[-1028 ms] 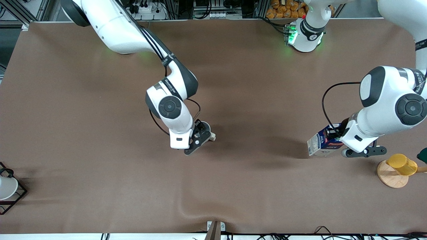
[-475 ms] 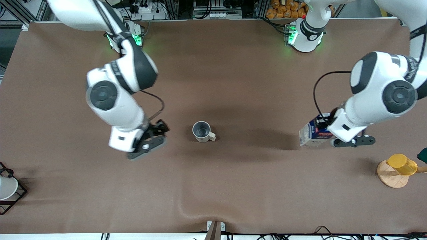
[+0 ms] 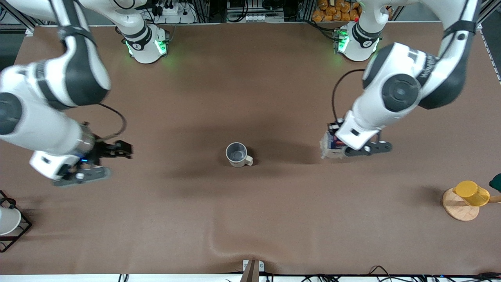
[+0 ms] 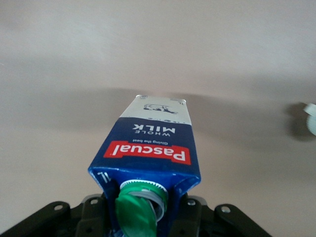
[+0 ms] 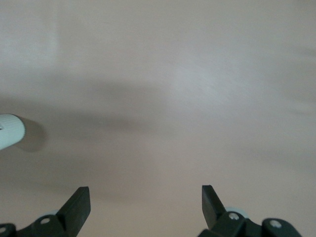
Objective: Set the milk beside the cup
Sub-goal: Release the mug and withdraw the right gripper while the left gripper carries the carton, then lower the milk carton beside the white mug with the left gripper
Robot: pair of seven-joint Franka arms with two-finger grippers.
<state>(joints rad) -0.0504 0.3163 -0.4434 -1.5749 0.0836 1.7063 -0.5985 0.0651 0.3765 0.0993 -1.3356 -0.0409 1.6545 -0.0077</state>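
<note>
The right gripper (image 3: 117,150) hangs empty with fingers spread wide, over bare table toward the right arm's end, moving away from the cup. The left gripper (image 3: 339,145) pinches the milk (image 3: 328,145) by its gabled top, carried above the table toward the left arm's end, well apart from the cup (image 3: 237,154). That carton looks light but squashy and smooth-sided, so I'd say the stiff ridge beside the green cap (image 4: 136,210) is the sensible hold.

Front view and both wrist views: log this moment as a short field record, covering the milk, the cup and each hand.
milk: carton held in the air over bare table toward the left arm's end; label reads Pascual whole milk
cup: mug upright mid-table, apart from the milk
left hand: shut on the milk
right hand: open, holds nothing, over bare table toward the right arm's end
task state: milk not yet beside the cup
</note>
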